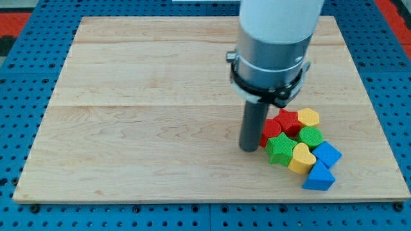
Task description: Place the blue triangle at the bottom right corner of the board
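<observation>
The blue triangle [318, 177] is a bright blue wedge with ridged faces, lying at the lower right of the wooden board [141, 128], the lowest block of a tight cluster, touching the yellow heart [301, 158] and a blue block [328, 154] above it. The arm ends in a rod and carries no pincer; my tip [249, 149] rests just left of the cluster, beside a red block [270, 131] whose shape is partly hidden; the red star [288, 120], green star [280, 147], green block [311, 136] and yellow block [309, 117] crowd together, so their outlines are hard to separate.
</observation>
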